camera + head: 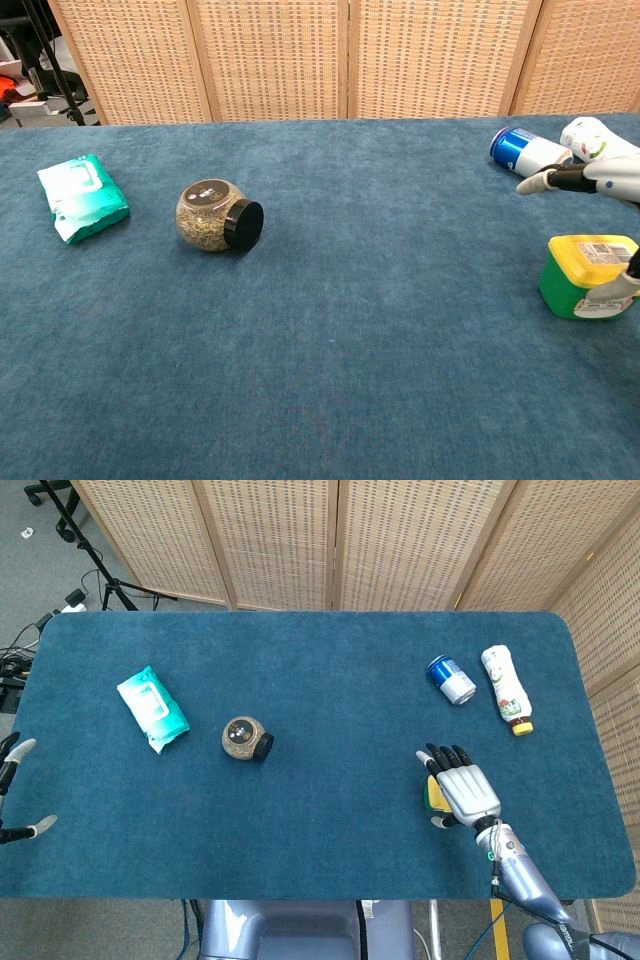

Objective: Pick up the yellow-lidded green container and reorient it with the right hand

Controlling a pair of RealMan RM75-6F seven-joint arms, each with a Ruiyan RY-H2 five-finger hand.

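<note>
The green container with the yellow lid (588,275) stands upright near the table's right front. In the head view my right hand (465,790) hovers over it with the fingers spread, so only a yellow edge of the container (431,793) shows. In the chest view the right hand (600,178) is above the lid, and its thumb hangs at the container's front right side. I see no grip on it. My left hand (12,790) is at the table's left edge with its fingers apart, holding nothing.
A blue can (451,679) and a white bottle (506,688) lie on their sides behind the container. A glass jar with a black lid (245,739) and a teal wipes pack (152,707) lie on the left half. Wicker screens stand behind the table.
</note>
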